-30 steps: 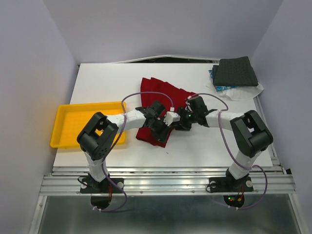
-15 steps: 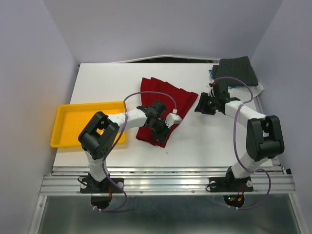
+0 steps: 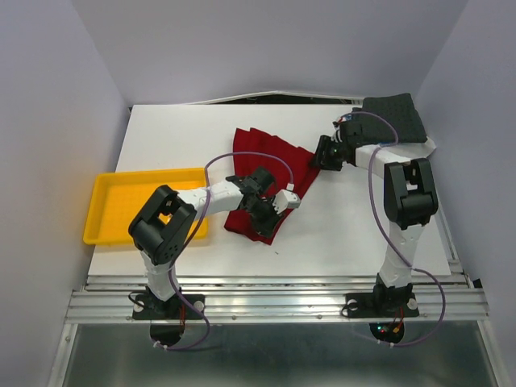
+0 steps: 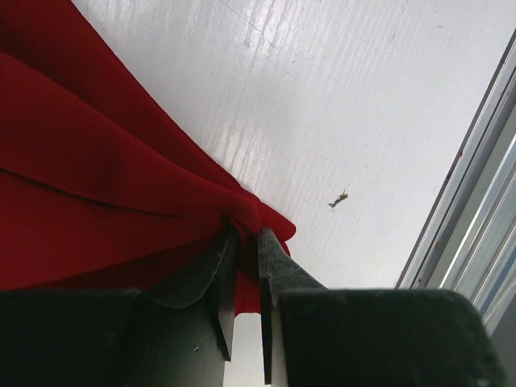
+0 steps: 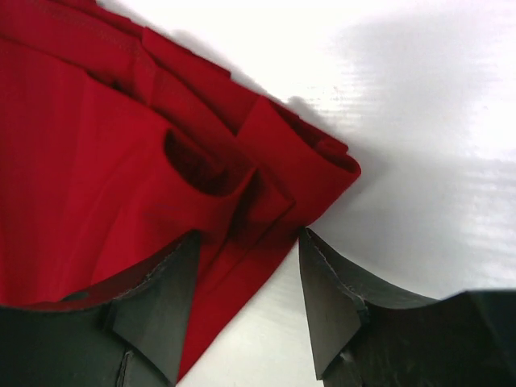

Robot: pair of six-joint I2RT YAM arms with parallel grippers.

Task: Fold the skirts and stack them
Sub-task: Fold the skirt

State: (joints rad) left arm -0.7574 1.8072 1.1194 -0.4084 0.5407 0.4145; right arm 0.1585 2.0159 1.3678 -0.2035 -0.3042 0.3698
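tray [image 3: 111, 211] left | loose skirt [image 3: 270, 157] centre | folded skirts [image 3: 393, 119] far-right, seemingly stacked

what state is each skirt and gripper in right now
red skirt: partly folded, rumpled, not yet stacked
charcoal skirt: folded, at the far right corner
blue floral skirt: under the charcoal skirt, mostly hidden
left gripper: shut on the red skirt's near edge
right gripper: open, fingers astride the red skirt's right corner

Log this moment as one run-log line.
left gripper: shut on plain deep red cloth skirt, near corner | right gripper: open, straddling its right corner
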